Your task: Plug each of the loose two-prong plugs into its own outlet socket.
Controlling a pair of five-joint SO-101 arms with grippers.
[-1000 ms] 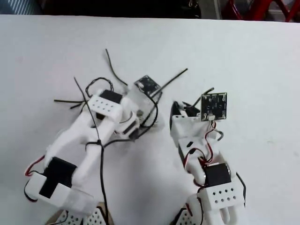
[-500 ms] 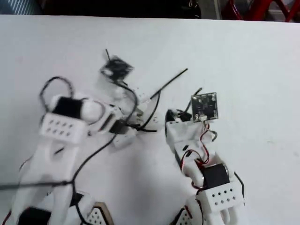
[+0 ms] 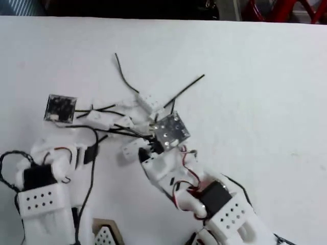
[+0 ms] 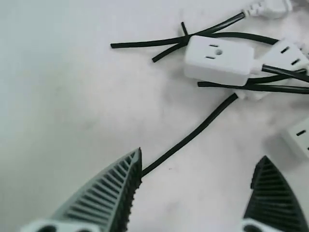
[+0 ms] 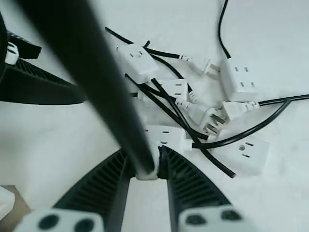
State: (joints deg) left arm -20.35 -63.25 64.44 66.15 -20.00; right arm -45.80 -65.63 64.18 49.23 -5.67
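Cord [image 5: 164, 137] pinched at socket end in right hand [image 5: 145, 155]; left hand [image 4: 202, 154] spread wide over cord [image 4: 193, 132].

Reads as a robotics lab or hobby workshop bench, not a domestic room: plain white table [image 3: 265, 61] carrying a left arm [image 3: 38, 201] and a right arm [image 3: 225, 212] of white plastic, with exposed red and black wiring [image 3: 186, 186] and a bare circuit board [image 3: 60, 108] at the wrist. Confirmed by short cut lengths of black cord [image 3: 186, 86] strewn mid-table, ending in an outlet socket [image 5: 241, 79] or a plug [image 5: 207, 67]. Bounded at the far edge by a dark room with red tubular frames [image 3: 286, 10].
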